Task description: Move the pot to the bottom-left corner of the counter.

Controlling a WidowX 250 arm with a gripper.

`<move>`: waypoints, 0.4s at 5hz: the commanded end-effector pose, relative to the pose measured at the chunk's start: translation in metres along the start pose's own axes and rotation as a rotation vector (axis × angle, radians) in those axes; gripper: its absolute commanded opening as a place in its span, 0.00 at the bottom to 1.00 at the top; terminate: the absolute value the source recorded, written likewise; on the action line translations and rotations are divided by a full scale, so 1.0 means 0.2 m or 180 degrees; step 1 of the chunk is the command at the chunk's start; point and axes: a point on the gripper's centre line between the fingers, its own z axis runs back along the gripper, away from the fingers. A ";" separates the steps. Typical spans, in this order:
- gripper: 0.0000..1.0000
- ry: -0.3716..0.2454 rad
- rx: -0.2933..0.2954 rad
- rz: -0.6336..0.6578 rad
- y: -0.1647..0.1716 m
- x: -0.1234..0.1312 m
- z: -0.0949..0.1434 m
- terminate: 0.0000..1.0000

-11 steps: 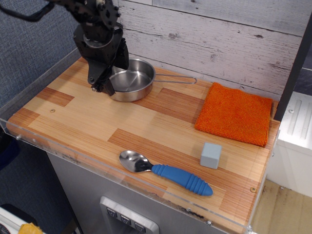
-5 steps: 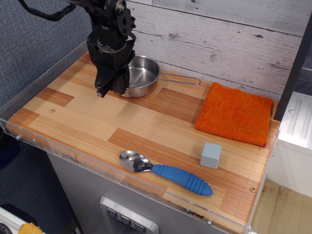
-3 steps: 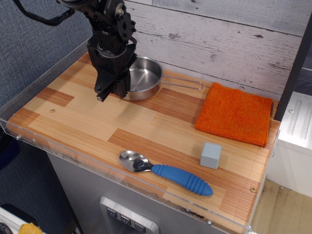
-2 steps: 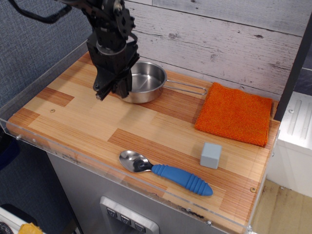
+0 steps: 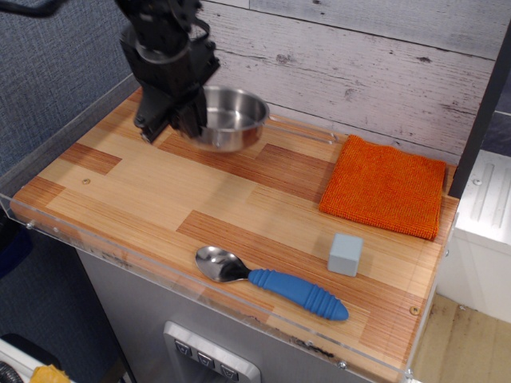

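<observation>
The pot is a small shiny steel pan, held tilted a little above the back-left part of the counter. My black gripper is shut on the pot's left rim, with the arm rising above it. The pot's wire handle points to the right. The counter is striped wood planks with a clear acrylic rim. Its near-left corner lies in front of and to the left of the gripper.
An orange cloth lies at the back right. A small grey cube stands in front of it. A steel spoon with a blue handle lies near the front edge. A plank wall runs behind the counter.
The gripper closed on the pot's left rim and shifted it slightly right along the counter. Now the pot is lifted off the wood and the arm stands higher.
</observation>
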 end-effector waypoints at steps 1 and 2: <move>0.00 -0.0129 -0.0319 -0.0028 0.09 0.11 0.24 0.00; 0.00 -0.0166 -0.0318 -0.0122 0.19 0.17 0.28 0.00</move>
